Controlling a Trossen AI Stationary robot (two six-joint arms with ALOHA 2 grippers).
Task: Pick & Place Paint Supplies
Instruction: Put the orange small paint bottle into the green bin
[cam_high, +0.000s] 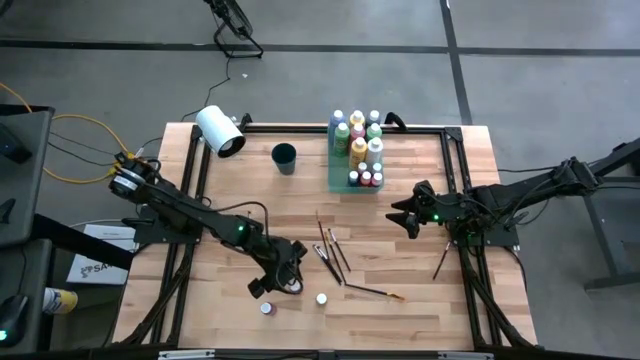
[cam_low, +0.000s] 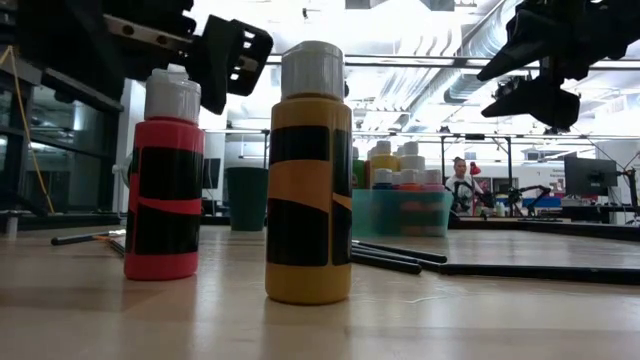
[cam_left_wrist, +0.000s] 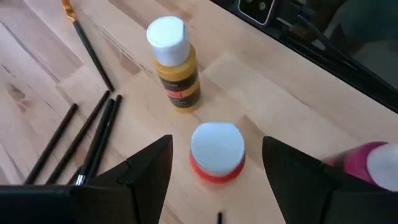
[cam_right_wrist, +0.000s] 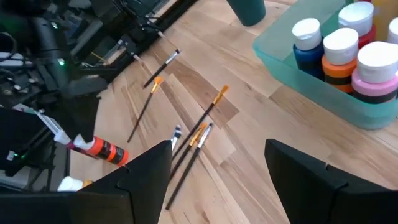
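Note:
A red paint bottle (cam_left_wrist: 216, 152) with a white cap stands upright on the table. My left gripper (cam_left_wrist: 216, 142) is open and hovers just above it, one finger on either side of the cap with a gap on both sides. In the low view it (cam_low: 235, 55) hangs over that red bottle (cam_low: 165, 190). A yellow bottle (cam_left_wrist: 175, 68) stands just beyond, and a pink bottle (cam_left_wrist: 367, 163) shows at the picture's edge. Thin dark paintbrushes (cam_high: 330, 250) lie flat on the table's middle. My right gripper (cam_high: 405, 215) is open above the table, right of the brushes.
A translucent green tray (cam_high: 340, 180) near the far edge holds several bottles. A dark cup (cam_high: 284, 157) and a white roll (cam_high: 220, 130) stand left of it. One brush (cam_high: 375, 292) lies toward the near edge, another (cam_high: 440, 260) beside the right arm. Black frame rails run along the table's sides.

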